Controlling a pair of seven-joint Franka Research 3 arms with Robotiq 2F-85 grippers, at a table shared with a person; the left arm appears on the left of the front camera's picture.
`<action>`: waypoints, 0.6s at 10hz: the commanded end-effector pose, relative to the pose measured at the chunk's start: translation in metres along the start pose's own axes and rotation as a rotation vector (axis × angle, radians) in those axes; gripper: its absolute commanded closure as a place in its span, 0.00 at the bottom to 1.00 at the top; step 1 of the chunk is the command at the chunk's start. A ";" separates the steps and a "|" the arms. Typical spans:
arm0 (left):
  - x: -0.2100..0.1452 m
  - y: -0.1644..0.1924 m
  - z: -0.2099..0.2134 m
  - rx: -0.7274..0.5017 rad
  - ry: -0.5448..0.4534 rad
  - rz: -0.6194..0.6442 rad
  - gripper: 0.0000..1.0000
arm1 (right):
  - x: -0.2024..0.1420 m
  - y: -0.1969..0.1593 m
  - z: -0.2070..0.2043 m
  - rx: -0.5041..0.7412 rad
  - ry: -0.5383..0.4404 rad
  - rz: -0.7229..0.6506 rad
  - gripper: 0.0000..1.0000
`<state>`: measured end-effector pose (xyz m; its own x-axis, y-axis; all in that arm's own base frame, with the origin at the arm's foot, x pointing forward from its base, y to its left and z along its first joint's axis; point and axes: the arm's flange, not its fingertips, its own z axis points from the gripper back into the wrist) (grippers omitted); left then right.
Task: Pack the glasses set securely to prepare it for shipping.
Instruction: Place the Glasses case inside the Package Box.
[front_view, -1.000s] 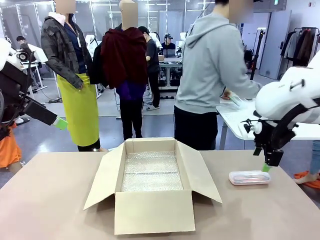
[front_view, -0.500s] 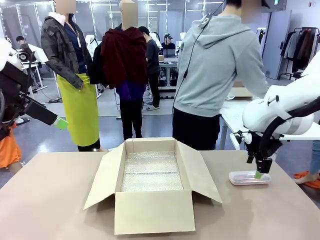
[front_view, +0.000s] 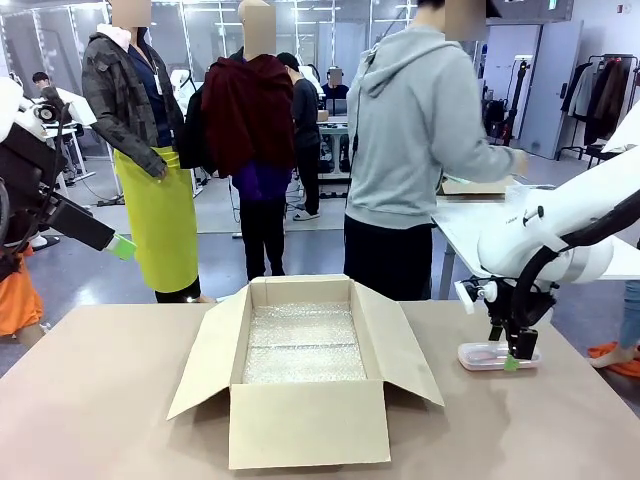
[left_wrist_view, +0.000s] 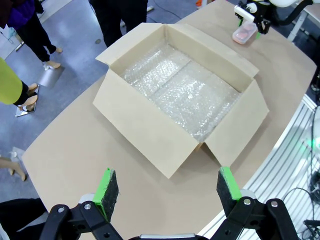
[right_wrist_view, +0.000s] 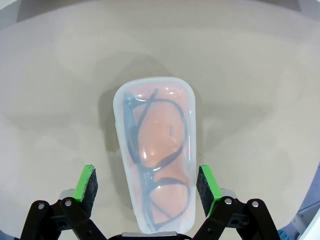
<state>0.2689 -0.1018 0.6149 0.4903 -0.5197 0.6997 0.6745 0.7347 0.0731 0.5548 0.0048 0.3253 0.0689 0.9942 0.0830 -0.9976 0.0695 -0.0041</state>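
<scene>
One case of the glasses set, a pale pink translucent case (front_view: 490, 356) with dark-framed glasses inside, lies flat on the table at the right. My right gripper (front_view: 512, 358) is down over it and open. In the right wrist view the case (right_wrist_view: 155, 150) lies lengthwise between the two green pads (right_wrist_view: 86, 183), with a gap on each side. My left gripper (front_view: 121, 247) hangs open high at the far left, off the table. Its wrist view looks down between its fingers (left_wrist_view: 106, 186) at the open cardboard box (left_wrist_view: 180, 95) and the far-off case (left_wrist_view: 243, 34).
The open cardboard box (front_view: 305, 360) stands mid-table, flaps out, its floor lined with bubble wrap (front_view: 303, 343). A person in a grey hoodie (front_view: 420, 130) stands at the far side, turned toward a white side table (front_view: 465, 235). Bare tabletop lies left of the box.
My right arm has come down and a little to the left, bringing its open gripper around the pink case. The person has turned further toward the side table. My left arm has not moved.
</scene>
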 end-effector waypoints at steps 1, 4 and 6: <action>0.000 0.000 0.001 0.000 -0.003 -0.006 0.00 | 0.000 -0.006 -0.008 0.012 -0.018 0.027 0.00; 0.000 0.000 0.001 0.000 -0.003 -0.006 0.00 | 0.000 -0.006 -0.015 0.018 -0.008 0.019 0.02; 0.000 0.000 0.001 0.000 -0.003 -0.006 0.00 | 0.000 -0.005 -0.012 0.017 -0.004 0.017 0.22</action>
<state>0.2690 -0.1019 0.6149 0.4903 -0.5197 0.6997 0.6744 0.7347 0.0731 0.5575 0.0058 0.3111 0.0673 0.9941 0.0852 -0.9977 0.0660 0.0170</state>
